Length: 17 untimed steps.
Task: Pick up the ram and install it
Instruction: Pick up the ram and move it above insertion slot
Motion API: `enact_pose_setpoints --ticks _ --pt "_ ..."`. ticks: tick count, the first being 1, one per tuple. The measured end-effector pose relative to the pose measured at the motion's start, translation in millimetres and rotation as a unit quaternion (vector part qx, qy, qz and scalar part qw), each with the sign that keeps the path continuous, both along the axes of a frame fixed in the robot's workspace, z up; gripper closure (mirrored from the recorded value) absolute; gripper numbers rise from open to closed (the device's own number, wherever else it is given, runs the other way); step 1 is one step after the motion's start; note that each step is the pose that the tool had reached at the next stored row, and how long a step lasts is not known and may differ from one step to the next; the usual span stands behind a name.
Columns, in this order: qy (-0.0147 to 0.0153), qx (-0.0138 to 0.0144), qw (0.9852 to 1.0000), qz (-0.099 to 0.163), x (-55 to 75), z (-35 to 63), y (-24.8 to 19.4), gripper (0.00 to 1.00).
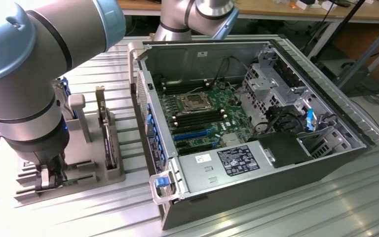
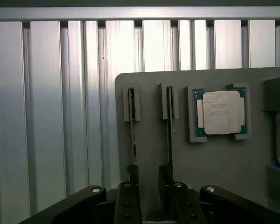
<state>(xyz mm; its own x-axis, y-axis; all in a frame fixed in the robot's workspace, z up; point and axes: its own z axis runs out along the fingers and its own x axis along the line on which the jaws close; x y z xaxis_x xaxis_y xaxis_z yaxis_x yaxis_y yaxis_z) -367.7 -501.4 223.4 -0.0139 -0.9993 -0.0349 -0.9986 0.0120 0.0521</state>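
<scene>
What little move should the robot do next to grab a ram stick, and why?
Probably a small sideways shift. The gripper is open over the grey tray, but its gap sits between the two rams: one finger lines up with the ram at the tray's edge, the other with the ram nearer the processor chip. Neither stick is between the fingers yet.

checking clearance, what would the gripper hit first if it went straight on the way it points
Probably the grey tray between the two ram sticks. The open gripper has each finger nearly in line with a stick, so it may clip one first; depth unclear.
</scene>
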Motion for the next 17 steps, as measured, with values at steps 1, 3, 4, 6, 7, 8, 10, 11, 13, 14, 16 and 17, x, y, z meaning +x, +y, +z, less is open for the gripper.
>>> enact_pose_setpoints --ticks 1,3,4,6,7,8,10,11,13,14,16,17 --pt "0.0 0.0004 1.0 0.006 0.0 0.0 0.0 0.69" --pt "0.0 0.0011 0.9999 0.017 0.0 0.0 0.0 0.69" --pt "0.0 0.0014 0.9998 0.022 -0.1 0.0 0.0 0.69" --pt "0.0 0.0015 0.9996 0.027 -0.1 0.0 -0.1 0.69" --pt "0.0 0.0015 0.9996 0.027 -0.1 0.0 -0.1 0.69" --pt "0.0 0.0015 0.9996 0.027 0.0 -0.1 -0.3 0.69" --pt "0.0 0.0015 0.9996 0.027 0.0 -0.4 -6.6 0.69" --pt "-0.0001 0.0016 0.9996 0.027 -0.1 -0.7 -12.1 0.69" --pt "0.0 0.0024 0.9996 0.027 0.0 -2.4 -20.9 0.69" --pt "0.0 0.0044 0.9996 0.027 -0.1 -3.2 -20.9 0.69" --pt "-0.0002 0.0088 0.9996 0.027 0.0 -4.5 -20.6 0.69" --pt "-0.0002 0.0095 0.9996 0.027 0.1 -4.9 -19.5 0.69"
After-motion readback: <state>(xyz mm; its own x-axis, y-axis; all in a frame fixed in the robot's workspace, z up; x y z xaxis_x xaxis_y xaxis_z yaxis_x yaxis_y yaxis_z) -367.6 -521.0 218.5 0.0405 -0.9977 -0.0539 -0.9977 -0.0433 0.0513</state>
